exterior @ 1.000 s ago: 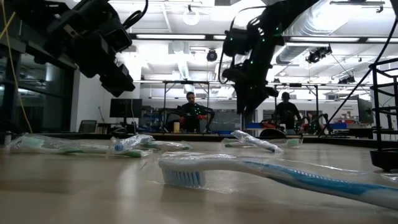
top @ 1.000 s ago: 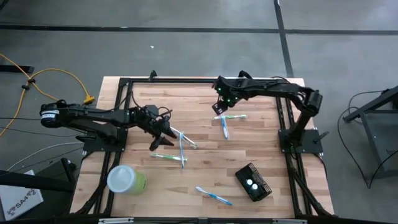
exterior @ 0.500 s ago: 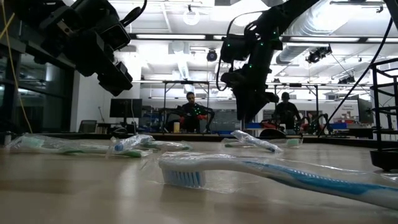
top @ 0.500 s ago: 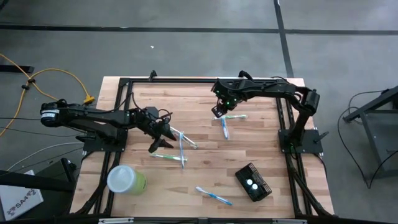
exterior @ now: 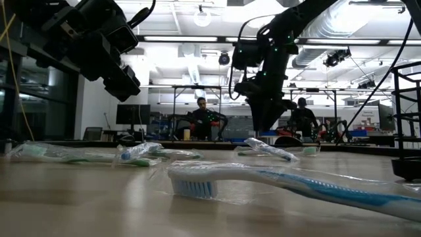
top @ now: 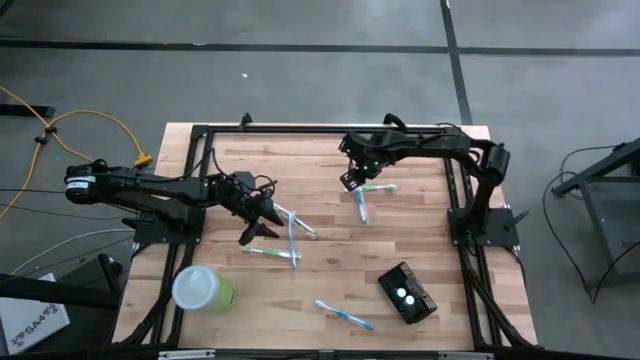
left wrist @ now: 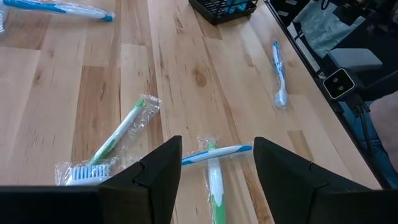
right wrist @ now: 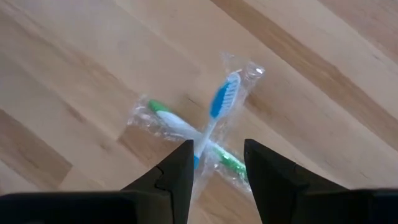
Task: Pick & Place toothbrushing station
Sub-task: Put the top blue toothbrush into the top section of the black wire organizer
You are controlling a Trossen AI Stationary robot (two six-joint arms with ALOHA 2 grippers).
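Note:
The toothbrushing station (top: 407,293), a small black wire-mesh box, stands on the wooden table toward its near right; its edge (left wrist: 221,7) also shows in the left wrist view. My right gripper (right wrist: 216,158) hangs open, pointing steeply down, just above a blue toothbrush (right wrist: 219,102) lying crossed over a green one (right wrist: 166,119), both in clear wrappers. In the high view my right gripper (top: 349,180) is at the table's far middle. My left gripper (top: 258,226) is open above another wrapped pair, blue (left wrist: 217,152) and green (left wrist: 214,183).
A lime-green cup (top: 203,288) stands at the near left corner. More wrapped toothbrushes lie loose: one green (left wrist: 117,134) by my left gripper, one blue (top: 343,315) near the front edge. Black frame rails (top: 320,128) border the table.
My right gripper has tipped a little steeper and sunk slightly toward the crossed toothbrushes, its gap unchanged. The toothbrushes and the station lie as before.

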